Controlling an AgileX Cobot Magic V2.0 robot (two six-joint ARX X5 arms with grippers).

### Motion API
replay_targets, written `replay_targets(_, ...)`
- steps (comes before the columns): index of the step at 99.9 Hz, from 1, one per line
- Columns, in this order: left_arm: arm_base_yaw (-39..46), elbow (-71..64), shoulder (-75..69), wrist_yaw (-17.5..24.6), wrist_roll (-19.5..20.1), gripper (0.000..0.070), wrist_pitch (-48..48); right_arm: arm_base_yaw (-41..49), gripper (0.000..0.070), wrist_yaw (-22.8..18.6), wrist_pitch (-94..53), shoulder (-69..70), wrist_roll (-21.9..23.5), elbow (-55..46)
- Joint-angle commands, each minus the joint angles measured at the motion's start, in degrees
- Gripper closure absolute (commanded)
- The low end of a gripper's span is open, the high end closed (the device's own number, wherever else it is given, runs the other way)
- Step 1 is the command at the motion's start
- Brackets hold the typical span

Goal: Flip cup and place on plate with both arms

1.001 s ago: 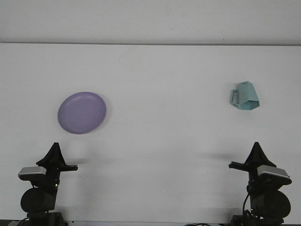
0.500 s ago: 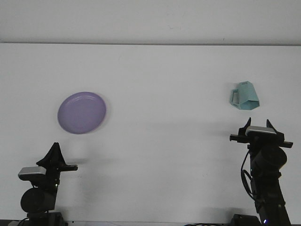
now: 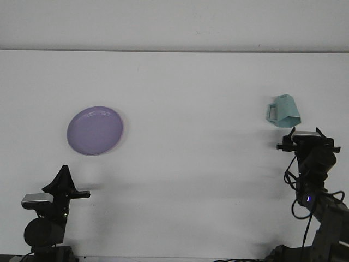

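A light teal faceted cup (image 3: 284,111) lies on its side on the white table (image 3: 191,98) at the right, its wider end facing the front and its handle pointing left. A round purple plate (image 3: 95,130) lies flat at the left with nothing on it. My right gripper (image 3: 306,130) sits just in front of the cup, slightly to its right. Its two fingertips stand apart, with nothing between them. My left gripper (image 3: 64,170) rests low at the front left, below the plate. Its fingers meet in a single point.
The table's far edge (image 3: 174,51) runs across the top, with a pale wall behind it. A cable (image 3: 297,199) hangs from the right arm at the front right corner.
The right arm has come down and reached forward toward the cup, and its fingers have spread apart. The left arm, the cup and the plate have not moved.
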Motion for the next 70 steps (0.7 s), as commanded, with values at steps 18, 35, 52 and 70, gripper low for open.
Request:
replay_targets(18, 0.09, -1.01, -0.09, -0.11, 0.02, 0.0688, 0.76, -1.68, 0.0222, -3.48, 0.96, 14.8, -2.6, 12.24)
replay_targets(35, 0.09, -1.01, -0.09, -0.11, 0.04, 0.0688, 0.76, -1.92, 0.0222, -5.75, 0.52, 23.19, -5.53, 20.17)
replay_targets(52, 0.09, -1.01, -0.09, -0.13, 0.04, 0.0688, 0.76, -1.95, 0.0223, -7.69, 0.09, 28.92, -8.0, 25.94)
replay_targets(70, 0.09, -1.01, -0.09, -0.13, 0.04, 0.0688, 0.72, -2.01, 0.0309, -10.54, -0.7, 30.82, -9.05, 28.72)
